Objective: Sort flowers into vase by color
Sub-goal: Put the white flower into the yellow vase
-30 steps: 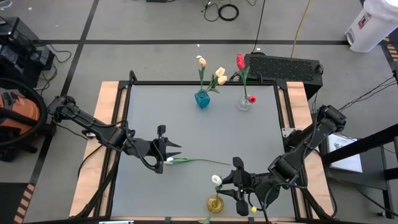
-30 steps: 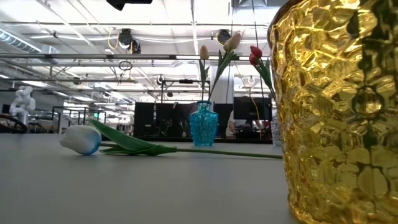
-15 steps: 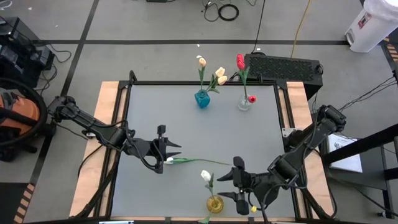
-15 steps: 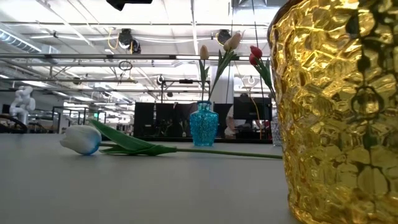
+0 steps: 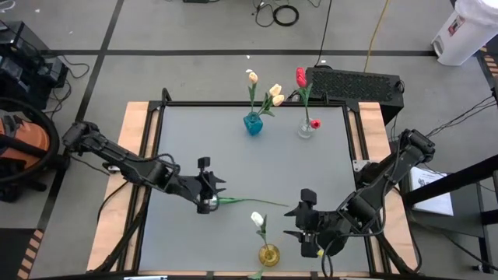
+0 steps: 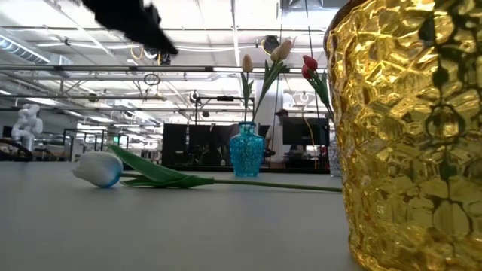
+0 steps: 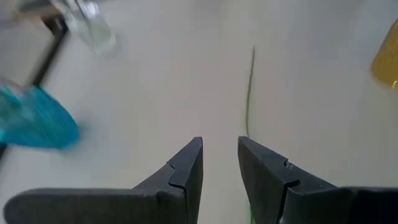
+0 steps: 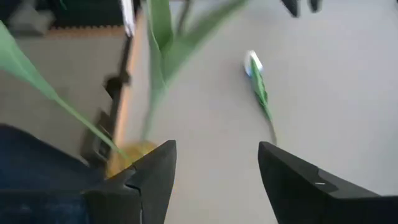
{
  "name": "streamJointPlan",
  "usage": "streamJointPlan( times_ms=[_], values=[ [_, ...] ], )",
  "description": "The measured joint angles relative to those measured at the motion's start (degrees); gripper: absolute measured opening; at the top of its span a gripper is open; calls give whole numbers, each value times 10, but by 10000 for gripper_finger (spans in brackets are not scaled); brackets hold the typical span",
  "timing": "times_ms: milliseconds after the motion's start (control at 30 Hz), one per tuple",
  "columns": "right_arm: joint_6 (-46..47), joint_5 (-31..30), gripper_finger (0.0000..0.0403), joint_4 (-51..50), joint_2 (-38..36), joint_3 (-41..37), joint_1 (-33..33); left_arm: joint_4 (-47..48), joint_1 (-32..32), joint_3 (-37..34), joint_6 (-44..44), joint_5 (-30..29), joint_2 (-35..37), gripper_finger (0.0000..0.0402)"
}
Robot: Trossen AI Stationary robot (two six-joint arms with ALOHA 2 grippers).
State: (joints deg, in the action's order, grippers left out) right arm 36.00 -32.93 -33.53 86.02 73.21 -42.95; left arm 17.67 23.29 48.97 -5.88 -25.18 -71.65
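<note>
Right gripper (image 5: 310, 220) part-open, empty, beside gold vase (image 5: 268, 254) at near edge; left gripper (image 5: 208, 187) part-open over lying tulip (image 5: 245, 201), mid-table bare.

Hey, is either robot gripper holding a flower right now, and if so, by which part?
Neither. The right gripper is open beside the gold vase, whose white tulip stands free. The left gripper hangs open over the tulip lying on the table.

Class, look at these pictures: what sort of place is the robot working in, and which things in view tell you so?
Probably a robotics lab or workshop hall: the low view shows exposed ceiling pipes, the high view a taped concrete floor with loose cables beside the table.
</note>
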Motion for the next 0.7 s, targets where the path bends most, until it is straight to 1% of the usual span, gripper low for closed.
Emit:
streamJointPlan(
  times_ms=[200, 300, 500, 567, 700],
  values=[
    [37, -2, 219, -101, 0, 0, -1, 19, -19, 0, -14, 29, -53, 109],
    [63, -2, 219, -148, 0, 0, -1, 29, -40, 0, -25, 58, -77, 109],
    [113, -2, 219, -230, 0, 0, -1, 28, -80, 0, -45, 142, -123, 109],
    [118, -2, 219, -243, 0, 0, -1, 28, -88, 0, -57, 165, -138, 109],
    [115, -3, 219, -255, 0, 0, -1, 28, -96, 0, -87, 229, -167, 109]
  ],
)
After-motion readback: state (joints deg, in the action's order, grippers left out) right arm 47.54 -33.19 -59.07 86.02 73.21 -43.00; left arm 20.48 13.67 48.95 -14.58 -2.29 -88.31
